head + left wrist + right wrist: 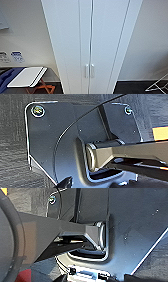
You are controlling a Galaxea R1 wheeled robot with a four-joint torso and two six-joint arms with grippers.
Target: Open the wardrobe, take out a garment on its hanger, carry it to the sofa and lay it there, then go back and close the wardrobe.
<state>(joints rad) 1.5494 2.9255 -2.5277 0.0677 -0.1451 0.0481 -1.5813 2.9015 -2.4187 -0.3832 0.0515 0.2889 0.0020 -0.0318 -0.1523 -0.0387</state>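
Observation:
The wardrobe point(92, 37) stands straight ahead in the head view, tall, narrow and white. Both of its full-height doors are shut, meeting at a thin seam down the middle. A pair of small white vertical handles point(89, 70) sits low on the doors, one on each side of the seam. What hangs inside is hidden behind the doors. The wrist views look down past the robot's own dark plates onto dark carpet point(12, 156).
A white folding table point(26, 76) on orange legs stands low at the left beside a blue object point(6, 77). A white wire rack point(157, 85) juts in at the lower right. Pale walls flank the wardrobe, with labels point(11, 57) on the left wall.

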